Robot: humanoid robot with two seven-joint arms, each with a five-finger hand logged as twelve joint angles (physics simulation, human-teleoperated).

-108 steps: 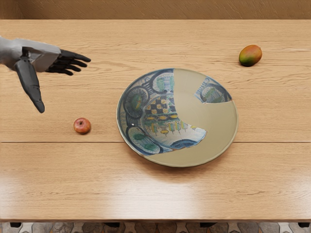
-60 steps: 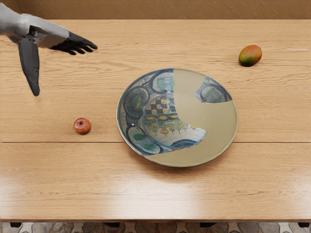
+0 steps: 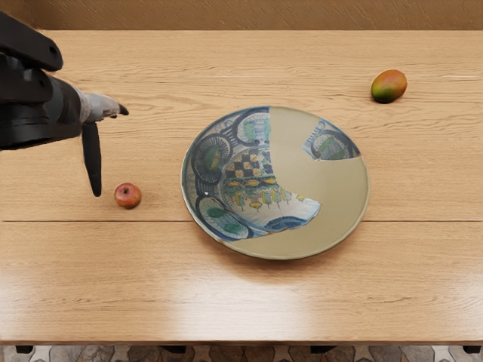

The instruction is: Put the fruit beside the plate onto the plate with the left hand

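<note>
Lower left hand (image 3: 96, 115) (thumb splayed, fingers extended, holding nothing) over apple (image 3: 127, 195), resting on table (image 3: 241, 302) near left rim of plate (image 3: 343, 219); centre palm before closing to prevent rolling.

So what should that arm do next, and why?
Probably the left hand should ease down and slightly to the right until it sits over the apple, ready to close around it. The hand holds nothing, and one dark finger hangs just left of the apple without touching it. The apple lies left of the plate, not on it.
</note>
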